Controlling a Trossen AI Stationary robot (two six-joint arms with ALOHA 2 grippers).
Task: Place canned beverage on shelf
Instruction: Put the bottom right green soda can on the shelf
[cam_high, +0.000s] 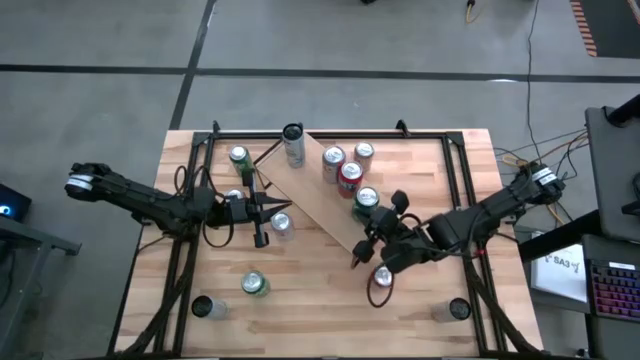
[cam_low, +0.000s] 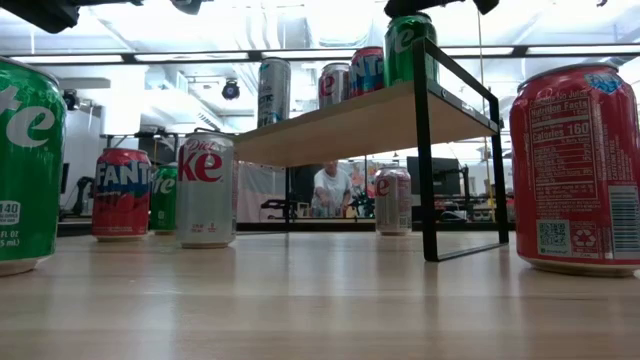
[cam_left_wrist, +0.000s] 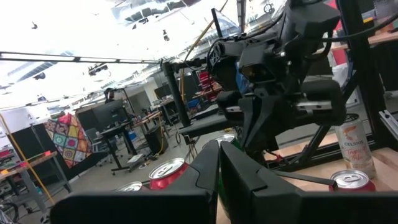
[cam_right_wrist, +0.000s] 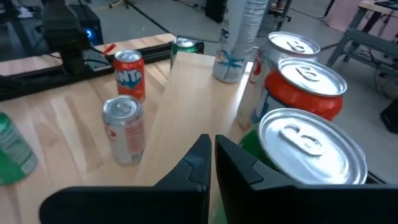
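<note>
Green aluminium can (cam_high: 366, 199) on the light-wood shelf (cam_high: 312, 192) could topple if the empty, closed right gripper (cam_high: 362, 254) beside it swings sideways.

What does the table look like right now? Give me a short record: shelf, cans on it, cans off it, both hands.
shelf: light-wood board on black end frames, lying diagonally across the table's middle
cans on shelf: four; tall slim can at the far end, then a silver-and-red can, a red can and a green can
cans off shelf: several on the tabletop, including a green one near the front
left hand: shut, empty, beside the shelf's left edge
right hand: shut, empty, by the shelf's near end, next to the green can
</note>
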